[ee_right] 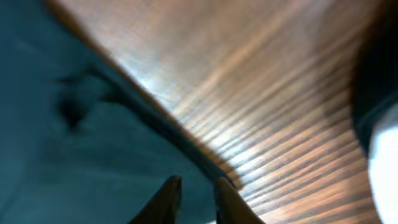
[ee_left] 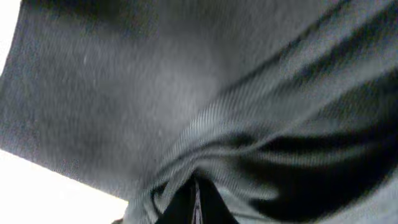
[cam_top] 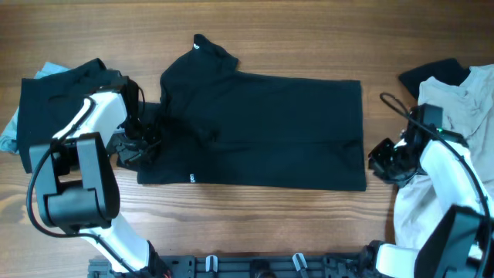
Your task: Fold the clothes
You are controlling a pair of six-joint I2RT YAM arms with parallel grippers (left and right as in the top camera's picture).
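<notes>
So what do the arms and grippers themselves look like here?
The left arm and right arm have white links and chunky black joints. The left gripper and right gripper are black; a thin black cable loops by the right wrist.

The overhead camera looks straight down on the tabletop (cam_top: 255,224). The left wrist camera is very near the shirt (cam_top: 262,123), toward the tabletop's left edge. The right wrist camera looks low across the shirt's right hem and bare wood. The overhead view shows both places.

Overhead evenly lit, sharp; wrist views blurred, glare streaking the table (ee_right: 280,124).
</notes>
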